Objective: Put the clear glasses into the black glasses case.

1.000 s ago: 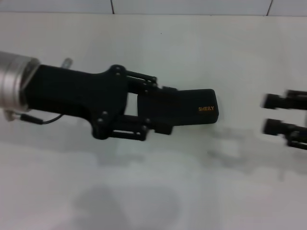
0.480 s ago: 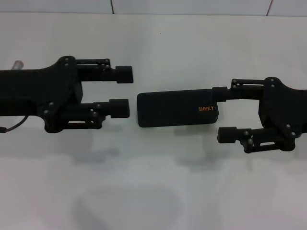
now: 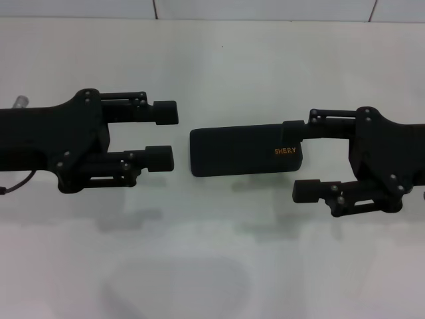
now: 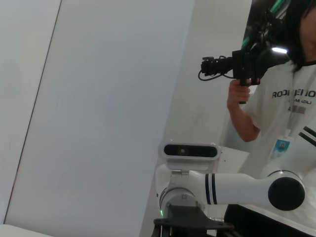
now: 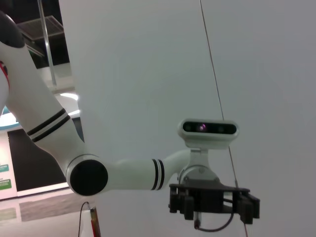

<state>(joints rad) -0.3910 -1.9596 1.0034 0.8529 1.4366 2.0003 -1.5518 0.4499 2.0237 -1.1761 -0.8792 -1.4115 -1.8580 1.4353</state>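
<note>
The black glasses case (image 3: 242, 151) lies shut on the white table in the head view, its orange "SHERY" lettering toward the right end. My left gripper (image 3: 164, 136) hovers open just off the case's left end, not touching it. At the case's right end is my right gripper (image 3: 300, 161), open, with its far finger (image 3: 295, 129) high above the case's far right corner and its near finger (image 3: 309, 191) in front of the case. The clear glasses do not show in any view.
The white table (image 3: 219, 60) runs back to a tiled wall. In the wrist views each arm sees the other's wrist camera (image 4: 190, 150) (image 5: 208, 129). A person holding a camera (image 4: 237, 69) stands beyond the right arm.
My left gripper has drawn back to the left from above the case's left end and opened. My right gripper has come in from the right up to the case's right end.
</note>
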